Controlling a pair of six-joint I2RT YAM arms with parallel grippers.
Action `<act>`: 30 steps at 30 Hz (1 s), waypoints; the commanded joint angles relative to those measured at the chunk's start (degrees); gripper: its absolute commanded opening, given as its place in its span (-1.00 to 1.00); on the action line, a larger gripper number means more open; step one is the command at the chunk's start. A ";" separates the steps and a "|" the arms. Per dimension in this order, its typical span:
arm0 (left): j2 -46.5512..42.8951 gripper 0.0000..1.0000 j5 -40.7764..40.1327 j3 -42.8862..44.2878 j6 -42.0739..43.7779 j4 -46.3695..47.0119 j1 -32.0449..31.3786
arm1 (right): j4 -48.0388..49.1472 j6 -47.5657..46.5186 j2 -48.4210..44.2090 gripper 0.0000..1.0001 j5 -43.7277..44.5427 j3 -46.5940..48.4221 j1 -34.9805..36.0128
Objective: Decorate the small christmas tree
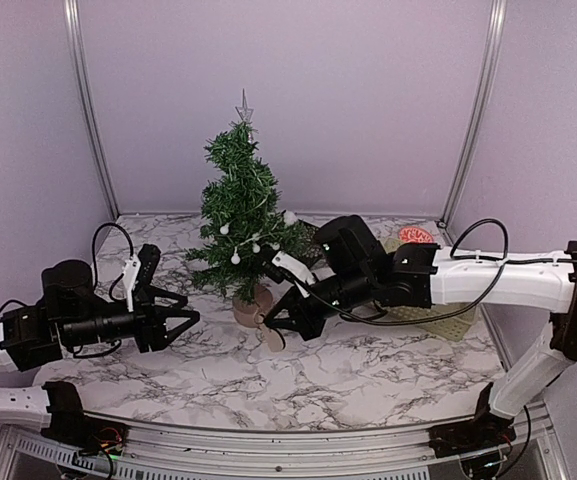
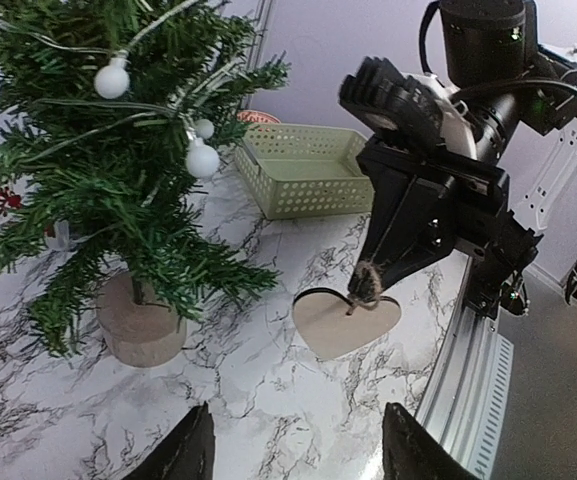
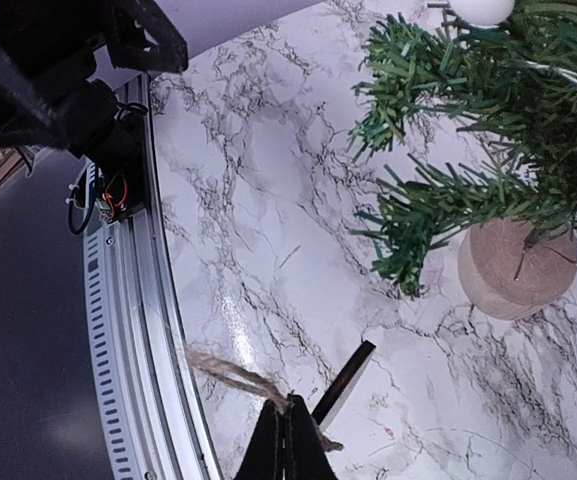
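Tree: the small christmas tree stands upright at the middle of the desk on its log-slice base. It already carries white baubles on a light string and a star on top.
Right claw: my right claw is pinched narrow on the twine loop of a wooden heart ornament. The heart dangles below it, over the desk and just in front of the tree base.
Heart contact: I cannot tell whether its tip touches the desk.
Left claw: my left claw is about half-wide with nothing in it. It sits on the tree's left, facing the heart.
Basket: a pale green basket sits behind the right arm, well apart from the tree.
Step in hand: as I read it, hanging the heart on a branch.
How to do it well: I would lift the heart, then bring the loop over a sturdy lower front branch tip. The free side of the loop should go on first. I would release only once the twine sits behind the needles.
Left arm's job: it could steady or spread the loop, or press a branch down.
Watch for: snagging the light string, or nudging the light base and tipping the tree.
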 commanded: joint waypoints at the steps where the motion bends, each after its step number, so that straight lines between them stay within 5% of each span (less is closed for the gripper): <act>1: 5.67 0.15 -3.94 -1.86 0.99 11.55 -5.36 | 4.92 1.61 2.75 -1.00 1.68 3.35 0.57; 18: 22.59 -0.10 -7.50 -3.25 -3.90 30.69 -9.33 | 8.17 1.54 6.65 -1.00 1.16 4.41 0.64; 30: 25.21 -0.96 -16.64 -4.32 -6.08 30.87 -9.24 | 7.62 1.41 6.25 -1.00 1.99 3.99 0.66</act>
